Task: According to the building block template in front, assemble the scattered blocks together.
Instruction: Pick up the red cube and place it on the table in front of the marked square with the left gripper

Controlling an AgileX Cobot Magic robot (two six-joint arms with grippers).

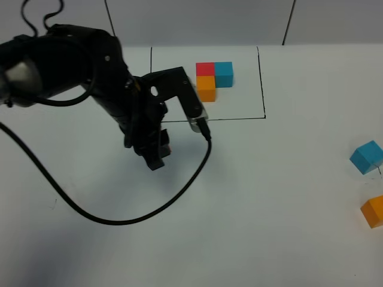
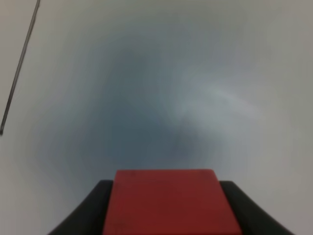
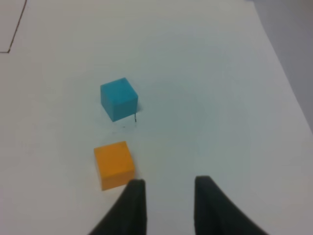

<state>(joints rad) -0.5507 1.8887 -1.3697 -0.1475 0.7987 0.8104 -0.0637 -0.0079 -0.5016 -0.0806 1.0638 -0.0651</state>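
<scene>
The building block template [image 1: 213,78] is a joined red, blue and orange L inside a thin black drawn rectangle at the back of the table. My left gripper [image 1: 157,156] hovers in front of the frame's left part. In the left wrist view it is shut on the red cube [image 2: 165,200], well above the white table. The light blue cube [image 1: 366,156] and the orange cube [image 1: 374,210] lie apart at the right edge. In the right wrist view my right gripper [image 3: 168,205] is open and empty, just short of the orange cube [image 3: 114,164], with the blue cube [image 3: 119,99] beyond it.
A black cable [image 1: 119,218] loops from the left arm across the table's middle front. A black frame line [image 2: 19,68] shows at the side of the left wrist view. The white table's edge [image 3: 288,83] runs well to the right of the two loose cubes.
</scene>
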